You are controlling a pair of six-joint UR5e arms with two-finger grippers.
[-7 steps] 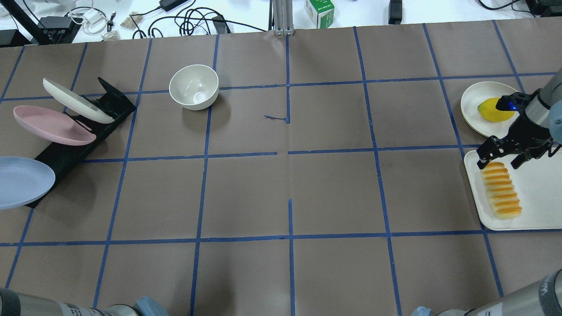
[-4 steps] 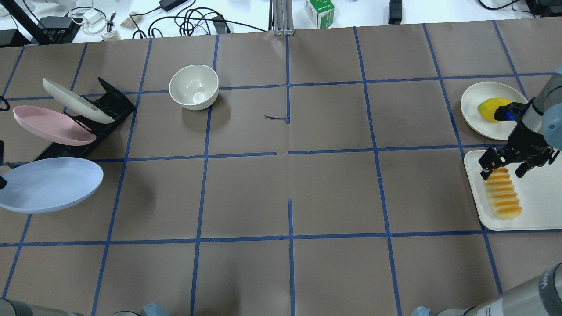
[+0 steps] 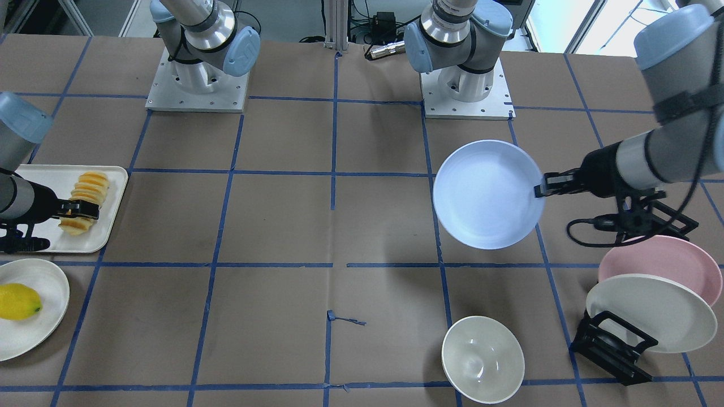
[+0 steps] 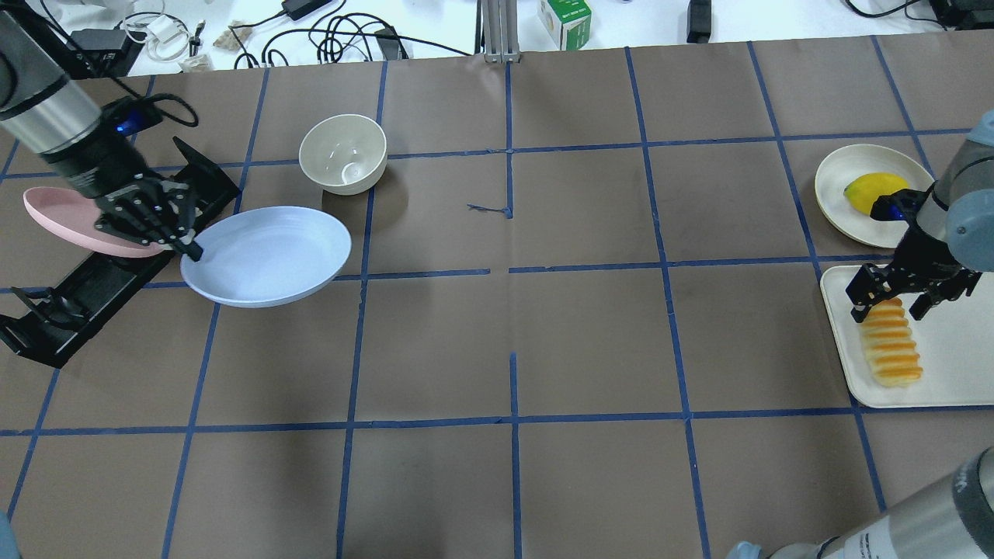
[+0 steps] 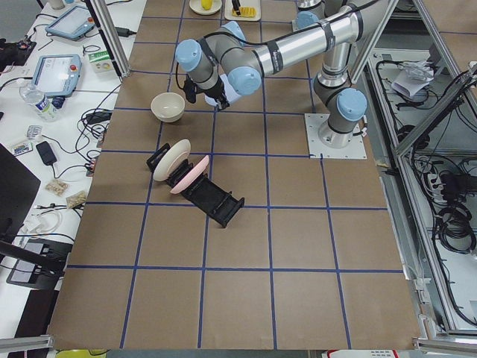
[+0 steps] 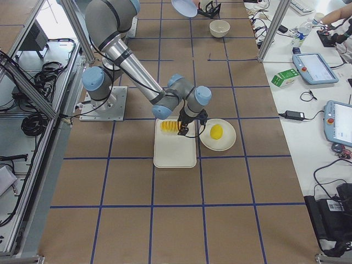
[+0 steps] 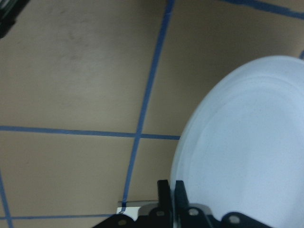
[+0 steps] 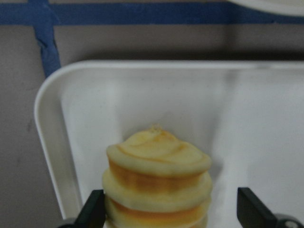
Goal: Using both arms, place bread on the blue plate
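On the tray (image 4: pixel 957 345), the right gripper (image 4: pixel 887 310) straddles the bread (image 4: pixel 891 355).

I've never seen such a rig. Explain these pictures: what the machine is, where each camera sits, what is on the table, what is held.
The robot is two arms bolted to a table, each ending in a two-finger gripper. One camera looks down from behind it, one faces it across the table, so sides swap, two watch from the table's ends, and one rides each wrist. The left gripper pinches the rim of the blue plate, above the table. The right gripper is open astride one end of the bread, which lies on a white tray. Also: a lemon on a small plate, a bowl, and a pink plate and a cream plate in a black rack.
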